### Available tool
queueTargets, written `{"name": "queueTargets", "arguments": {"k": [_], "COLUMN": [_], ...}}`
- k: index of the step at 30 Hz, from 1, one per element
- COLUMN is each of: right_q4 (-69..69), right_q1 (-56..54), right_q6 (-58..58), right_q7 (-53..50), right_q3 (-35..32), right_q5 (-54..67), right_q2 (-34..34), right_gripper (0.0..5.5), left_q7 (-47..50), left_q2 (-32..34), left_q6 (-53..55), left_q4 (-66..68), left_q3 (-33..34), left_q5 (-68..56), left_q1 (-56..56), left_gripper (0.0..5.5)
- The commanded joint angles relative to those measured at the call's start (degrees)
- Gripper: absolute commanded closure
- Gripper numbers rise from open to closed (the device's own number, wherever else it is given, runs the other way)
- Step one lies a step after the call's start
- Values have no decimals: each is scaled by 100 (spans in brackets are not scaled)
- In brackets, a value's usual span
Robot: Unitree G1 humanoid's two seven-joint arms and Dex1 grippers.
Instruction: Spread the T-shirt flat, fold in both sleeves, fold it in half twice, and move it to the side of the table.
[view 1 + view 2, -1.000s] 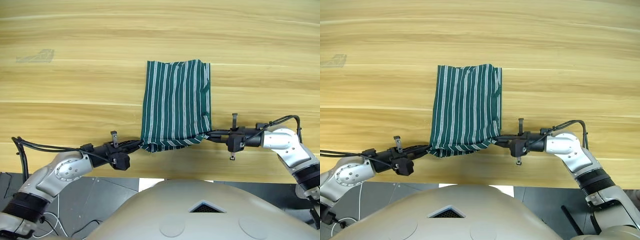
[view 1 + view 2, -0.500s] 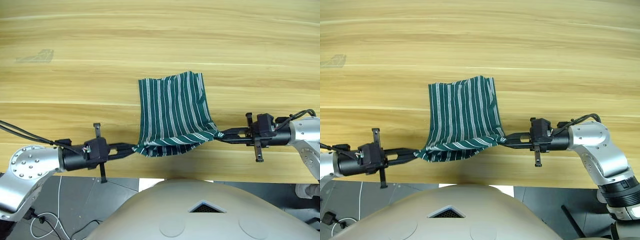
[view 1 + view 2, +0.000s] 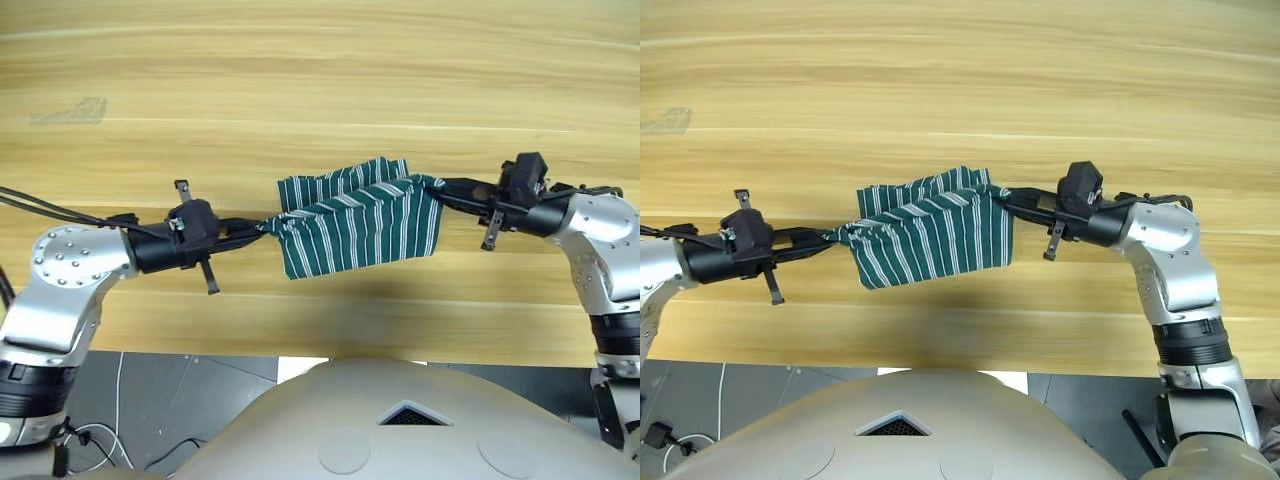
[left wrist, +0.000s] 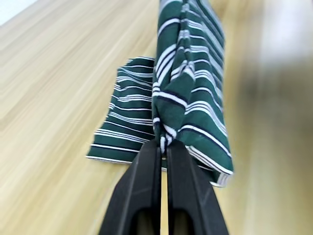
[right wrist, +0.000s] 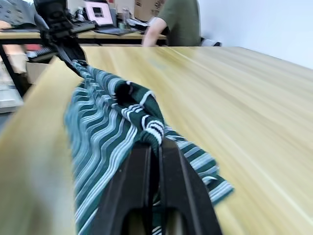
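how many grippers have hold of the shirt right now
2: the left gripper pinches the T-shirt at its left end, the right gripper at its right end.

The T-shirt (image 3: 360, 225), at the middle of the frame, is dark green with thin white stripes set in close groups. Where the cloth folds over, the stripes run slantwise. The worktop (image 3: 300, 80) is pale honey-coloured wood, its grain streaking from side to side, crossed by a few thin lighter and darker seams. A faint grey hatched mark (image 3: 68, 112) sits at its upper left. The left gripper (image 3: 266, 227) and right gripper (image 3: 436, 183) are matt black. The arms (image 3: 70, 270) behind them are silver-grey with black cables. Along the lower edge the floor (image 3: 250, 375) is dark grey.
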Motion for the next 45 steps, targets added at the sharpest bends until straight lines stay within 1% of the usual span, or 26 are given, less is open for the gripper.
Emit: {"name": "queueTargets", "arguments": {"k": [1, 5, 10, 11, 13, 14, 15, 19, 22, 26, 28, 30, 33, 35, 39, 41, 45], "right_q4": [799, 1535, 2212, 2367, 2672, 2806, 2901, 3210, 3313, 3463, 3474, 3320, 3193, 3462, 4577, 5297, 6467], "right_q1": [-627, -997, -1355, -1434, -1554, -1594, -1613, -1674, -1669, -1622, -1607, -1558, -1659, -1893, -2645, -3142, -3855], "right_q6": [-126, -398, -735, -799, -918, -960, -986, -1200, -1402, -1702, -1859, -1971, -2374, -2825, -3577, -3817, -3914], "right_q7": [-81, -64, -91, -122, -181, -194, -223, -531, -715, -1016, -1050, -867, -733, -877, -1468, -1964, -2616], "right_q3": [147, 278, 202, 169, 110, 84, 53, -153, -258, -365, -320, -184, 231, 581, 1191, 1474, 1675], "right_q5": [-531, -957, -1198, -1237, -1302, -1335, -1356, -1468, -1543, -1718, -1795, -1808, -2175, -2729, -3916, -4485, -4980], "right_q2": [402, 806, 1202, 1261, 1350, 1384, 1409, 1514, 1584, 1656, 1710, 1788, 1933, 2002, 2174, 2292, 2656], "right_gripper": [550, 550, 550, 550, 550, 550, 514, 440, 399, 327, 323, 323, 323, 323, 323, 323, 323], "left_q7": [76, 177, 217, 231, 198, 112, 96, 497, 773, 890, 1058, 1400, 2202, 2615, 3030, 3162, 3243], "left_q2": [-548, -1060, -1413, -1457, -1547, -1568, -1603, -1950, -2272, -2585, -2758, -2976, -3352, -3538, -3755, -3842, -4043], "left_q6": [-51, -276, -461, -479, -445, -412, -382, -302, -357, -544, -632, -785, -1010, -1134, -1230, -1194, -1182], "left_q4": [870, 1655, 2181, 2246, 2341, 2342, 2319, 2649, 2928, 3163, 3203, 3140, 2969, 2790, 2299, 1998, 1792], "left_q3": [-514, -628, -457, -388, -263, -228, -195, 39, 234, 337, 554, 928, 1733, 2057, 2185, 2158, 1987], "left_q5": [733, 1101, 1169, 1138, 1026, 958, 925, 918, 849, 843, 731, 557, 90, -74, -57, -35, 32], "left_q1": [-732, -1274, -1579, -1605, -1642, -1626, -1590, -1707, -1716, -1620, -1658, -1740, -2024, -2120, -2050, -2010, -1958], "left_gripper": [550, 550, 550, 517, 500, 481, 466, 399, 364, 297, 269, 242, 242, 242, 242, 242, 242]}}
